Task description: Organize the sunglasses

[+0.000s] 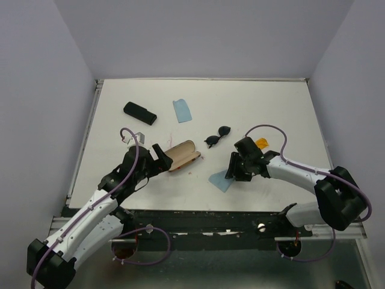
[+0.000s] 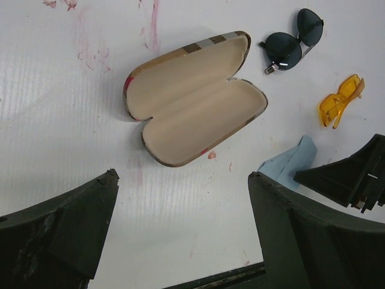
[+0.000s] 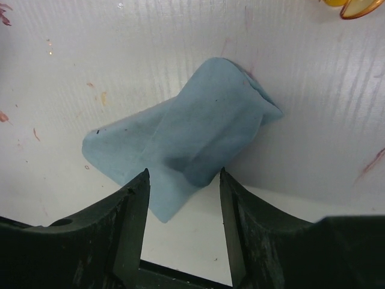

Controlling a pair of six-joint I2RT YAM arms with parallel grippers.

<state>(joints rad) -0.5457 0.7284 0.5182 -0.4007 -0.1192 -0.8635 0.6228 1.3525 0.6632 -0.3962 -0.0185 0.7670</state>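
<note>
Status of right jaws: parted and gripping nothing, straddling the near edge of the blue cloth [image 3: 186, 132], whose raised fold lies just ahead of the tips. Left jaws: fully released and empty, hovering short of the open plaid case [image 2: 192, 99].

Black sunglasses [image 2: 292, 42] lie on the bench [image 1: 271, 102] beyond the left jaws, just off the case's far end. Orange sunglasses [image 2: 340, 101] lie ahead of the right jaws, past the cloth. Neither pair is cased.

Assessment: the step in hand appears to be the cloth pick. Recommended: lower until the tips meet the bench, centre the fold between them, close firmly and lift straight up. Avoid dragging the cloth toward the orange pair.
</note>
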